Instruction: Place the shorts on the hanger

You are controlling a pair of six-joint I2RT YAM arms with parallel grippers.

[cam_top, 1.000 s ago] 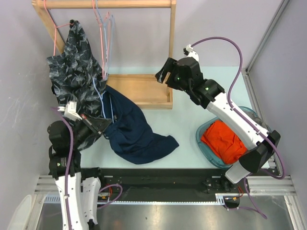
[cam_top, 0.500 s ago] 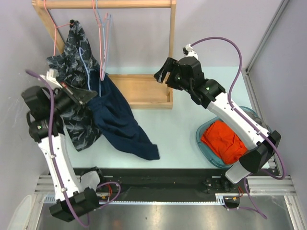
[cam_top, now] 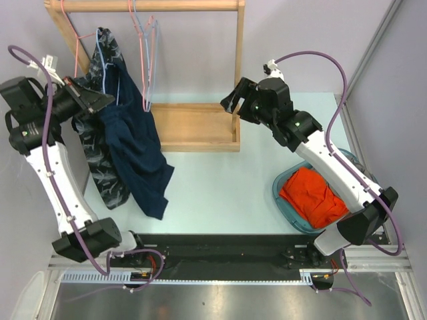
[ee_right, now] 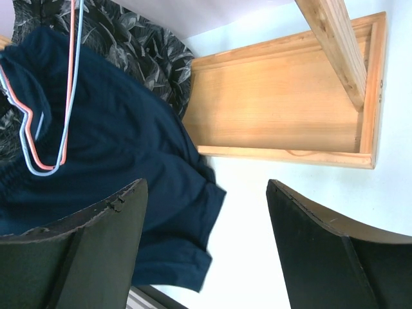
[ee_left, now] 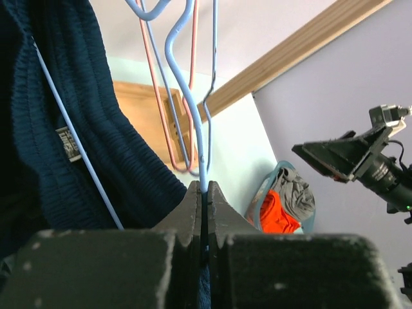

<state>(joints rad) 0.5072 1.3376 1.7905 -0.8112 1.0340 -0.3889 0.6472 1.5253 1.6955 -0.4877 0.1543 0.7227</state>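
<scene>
The pale green bench (cam_top: 233, 180) carries the wooden clothes rack (cam_top: 200, 127) at the back, its top rail running across the far edge of the top view. The navy shorts (cam_top: 137, 153) hang in a long fold to the left of the rack base, in front of the leaf-print garment (cam_top: 103, 173). I judge they are draped there because the hanger carrying them is held high in the air. Whether the lower hem touches the bench I cannot tell. Over on the right, the teal basket (cam_top: 283, 175) holds an orange garment (cam_top: 313, 197), well apart and out of play. The light-blue hanger (ee_left: 191, 109) is pinched low on its frame by my left claw (ee_left: 204, 187), jaws closed tight on the wire. One thin arm runs across the elastic waistband, so the shorts look threaded on. I read the grip low on the frame as leaving the hook free for the rail, where a pink hanger (ee_left: 154, 96) hangs already. My right claw (ee_right: 206, 212) is spread wide and empty above the rack base, likely standing by. The white label (ee_left: 64, 143) faces the left wrist camera.
</scene>
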